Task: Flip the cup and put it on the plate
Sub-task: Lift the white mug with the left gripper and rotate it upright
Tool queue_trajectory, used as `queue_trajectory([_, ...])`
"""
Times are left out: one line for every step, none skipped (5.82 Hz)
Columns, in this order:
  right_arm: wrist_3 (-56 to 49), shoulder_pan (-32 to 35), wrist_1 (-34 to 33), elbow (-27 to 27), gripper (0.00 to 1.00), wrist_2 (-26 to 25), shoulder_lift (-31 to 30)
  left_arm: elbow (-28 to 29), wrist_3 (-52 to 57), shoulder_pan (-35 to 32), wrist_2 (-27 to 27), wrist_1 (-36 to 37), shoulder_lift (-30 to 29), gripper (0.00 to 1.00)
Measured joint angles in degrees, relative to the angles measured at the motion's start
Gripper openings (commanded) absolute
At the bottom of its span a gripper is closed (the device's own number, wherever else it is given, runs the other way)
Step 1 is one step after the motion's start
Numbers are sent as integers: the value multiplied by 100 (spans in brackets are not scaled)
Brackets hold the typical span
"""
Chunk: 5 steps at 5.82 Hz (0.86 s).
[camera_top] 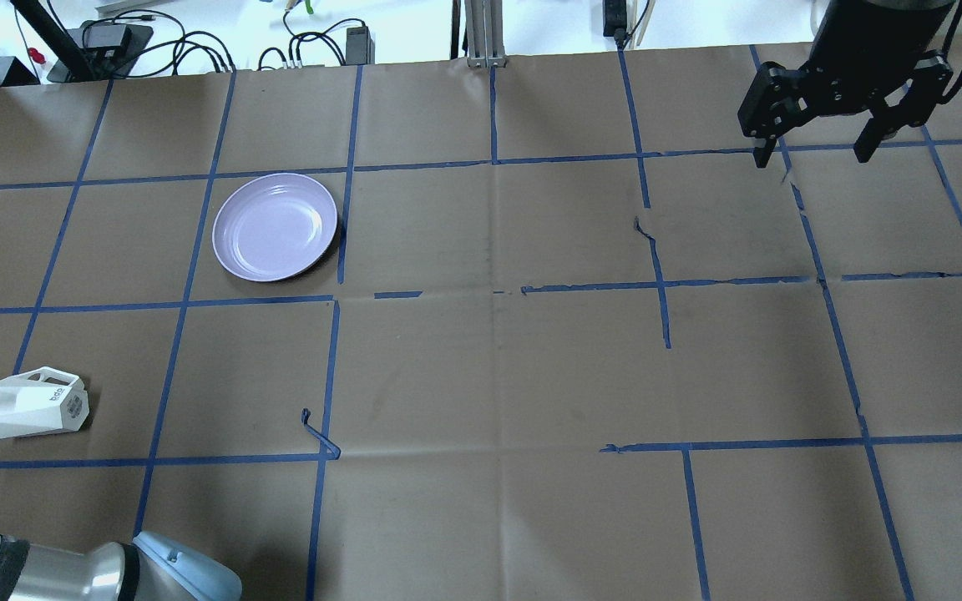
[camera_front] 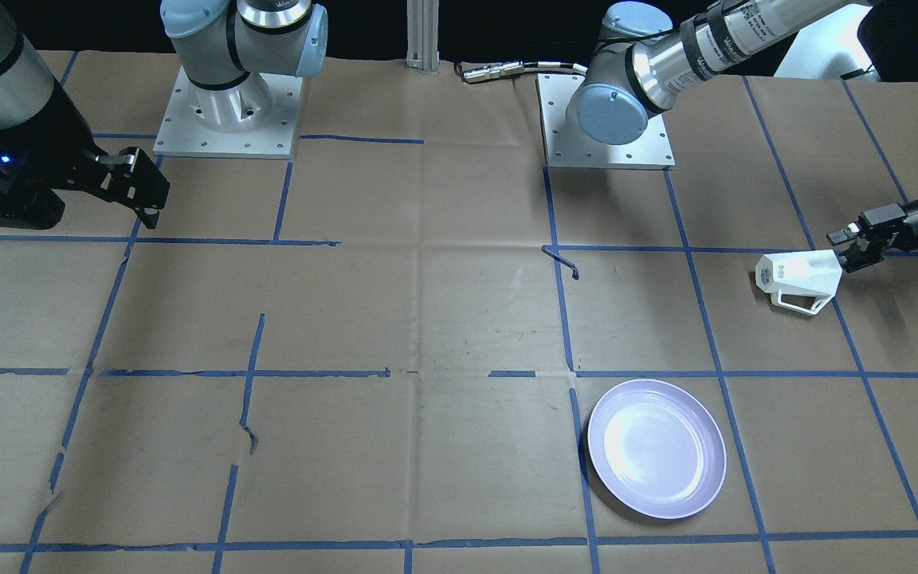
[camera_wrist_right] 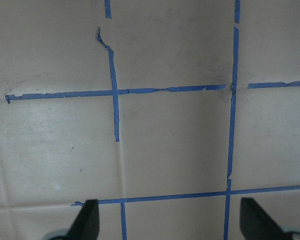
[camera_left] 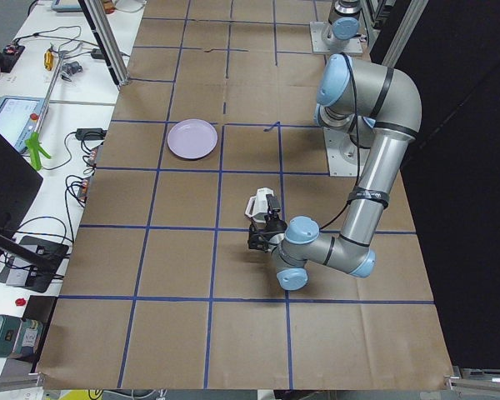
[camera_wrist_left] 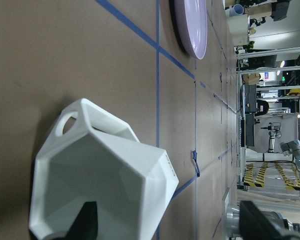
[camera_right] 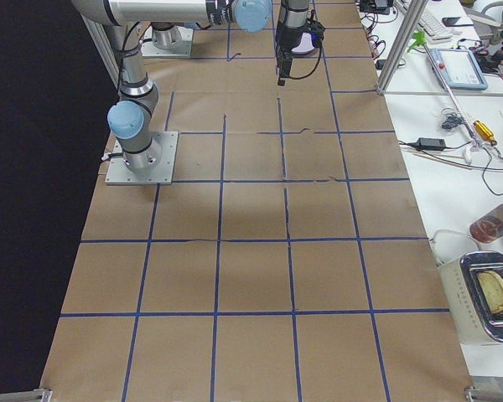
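Robotics laboratory. Evidence: bench (camera_front: 459, 319) papered brown, gridded with blue tape (camera_front: 714, 373); arm base (camera_front: 220, 88) bolted to steel plate (camera_front: 180, 139); white side desk (camera_right: 427, 109) bearing cables (camera_right: 436, 144), tablet (camera_right: 457, 67), screwdriver (camera_right: 478, 130); aluminium frame post (camera_right: 398, 46); yellow-black hazard striping (camera_wrist_left: 270, 175); further robot arm (camera_wrist_left: 290, 147) in background.

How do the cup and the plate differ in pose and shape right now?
The cup lies on its side, mouth toward the open left claw; the plate sits flat, face up. The cup is white, faceted, with an open-frame handle; the plate is round, glossy lavender. The plate is wider than the cup. Both are pale and on the robot's left half of the table.
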Motion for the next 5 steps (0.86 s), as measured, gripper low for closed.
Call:
queue_trajectory([0,0,1,0,100,0,0,2,27,-3,-1,-38,-33,18])
queue_trajectory([0,0,2,0,100,0,0,6,74,-5,4,-47,-48,0])
queue_trajectory([0,0,0,0,100,0,0,11,181,-6,7,-50,-62,0])
queue_trajectory([0,0,-2,0,100,0,0,15,284,-6,0,-53,-68,0])
queue_trajectory([0,0,-2,0,100,0,0,16,319,-6,-15,-65,-70,0])
